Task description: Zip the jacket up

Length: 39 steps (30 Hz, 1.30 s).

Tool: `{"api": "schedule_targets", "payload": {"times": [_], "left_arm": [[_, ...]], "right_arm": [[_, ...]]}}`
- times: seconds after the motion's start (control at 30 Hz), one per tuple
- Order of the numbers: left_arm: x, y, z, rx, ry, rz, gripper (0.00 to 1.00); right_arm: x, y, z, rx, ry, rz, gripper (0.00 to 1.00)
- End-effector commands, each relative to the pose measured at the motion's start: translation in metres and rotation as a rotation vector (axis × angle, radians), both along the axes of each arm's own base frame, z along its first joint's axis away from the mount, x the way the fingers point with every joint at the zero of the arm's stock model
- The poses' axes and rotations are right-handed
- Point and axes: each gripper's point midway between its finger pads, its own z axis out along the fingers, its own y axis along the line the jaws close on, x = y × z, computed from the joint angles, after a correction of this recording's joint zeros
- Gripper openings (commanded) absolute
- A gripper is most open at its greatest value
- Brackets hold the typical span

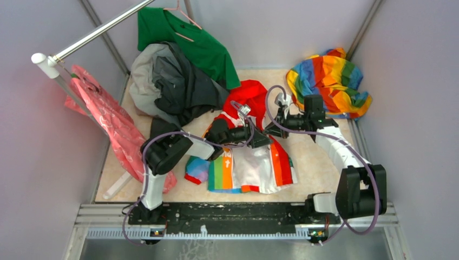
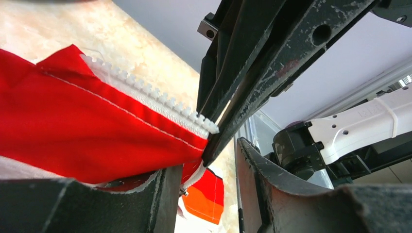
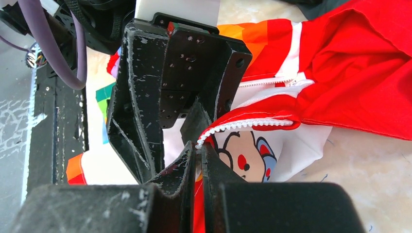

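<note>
The jacket [image 1: 254,169] lies front-up mid-table, white with rainbow panels and its red hood [image 1: 250,95] at the far end. My right gripper [image 1: 272,129] is shut on the end of one zipper edge; in the right wrist view its jaws [image 3: 199,150] pinch the white zipper teeth [image 3: 252,124] above a cartoon print [image 3: 248,155]. My left gripper [image 1: 258,138] stands open right beside it. In the left wrist view the red cloth [image 2: 73,131] with its teeth [image 2: 155,94] drapes over the left finger [image 2: 97,204]. The gap [image 2: 209,179] shows an orange-red panel below.
A rainbow cloth [image 1: 330,81] is heaped at the back right. A dark grey garment [image 1: 178,86] and a green shirt [image 1: 189,38] lie at the back left. A pink cloth [image 1: 108,119] hangs from the rail [image 1: 92,35]. Walls close in on both sides.
</note>
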Motion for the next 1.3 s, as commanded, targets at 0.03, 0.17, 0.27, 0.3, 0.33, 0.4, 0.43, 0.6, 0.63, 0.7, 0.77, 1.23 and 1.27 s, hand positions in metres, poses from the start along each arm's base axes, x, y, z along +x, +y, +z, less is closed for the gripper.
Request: {"api": "schedule_targets", "payload": {"times": [0.03, 0.17, 0.27, 0.3, 0.33, 0.4, 0.43, 0.6, 0.63, 0.7, 0.77, 1.23, 1.27], "left_arm": [[0.006, -0.01, -0.008, 0.034, 0.009, 0.005, 0.41], [0.004, -0.011, -0.01, 0.037, 0.01, -0.016, 0.24], [0.003, -0.013, -0.01, 0.032, 0.012, -0.037, 0.09], [0.003, -0.013, -0.008, 0.026, 0.013, -0.04, 0.05], [0.003, -0.012, -0.007, 0.022, 0.013, -0.044, 0.01], [0.005, -0.012, -0.005, 0.014, 0.008, -0.045, 0.0], [0.005, -0.011, -0.004, 0.01, 0.006, -0.043, 0.0], [0.014, -0.01, 0.004, -0.013, -0.033, -0.023, 0.0], [0.017, -0.01, 0.006, -0.015, -0.047, -0.021, 0.0], [0.022, -0.013, 0.012, -0.024, -0.078, -0.022, 0.0], [0.028, -0.016, 0.02, -0.03, -0.109, -0.027, 0.0], [0.094, -0.038, 0.053, 0.018, -0.226, 0.013, 0.0], [0.097, -0.037, 0.054, 0.025, -0.225, 0.016, 0.0]], "right_arm": [[0.003, 0.008, 0.019, 0.025, -0.056, 0.056, 0.0], [0.003, 0.007, 0.019, 0.021, -0.057, 0.051, 0.02], [0.008, 0.006, 0.021, 0.009, -0.052, 0.026, 0.06], [0.01, 0.005, 0.022, 0.002, -0.05, 0.014, 0.11], [0.011, 0.004, 0.024, -0.006, -0.04, 0.001, 0.17], [0.016, -0.001, 0.031, -0.021, -0.049, -0.029, 0.28], [0.018, -0.005, 0.037, -0.021, -0.058, -0.045, 0.32], [0.022, -0.047, 0.076, 0.038, -0.134, -0.165, 0.47], [0.018, -0.051, 0.083, 0.055, -0.15, -0.169, 0.48], [0.005, -0.052, 0.091, 0.088, -0.18, -0.127, 0.51], [-0.017, -0.044, 0.09, 0.13, -0.2, -0.026, 0.52], [-0.065, -0.022, -0.002, 0.126, -0.177, 0.117, 0.59], [-0.053, -0.023, -0.007, 0.09, -0.168, 0.078, 0.56]]}}
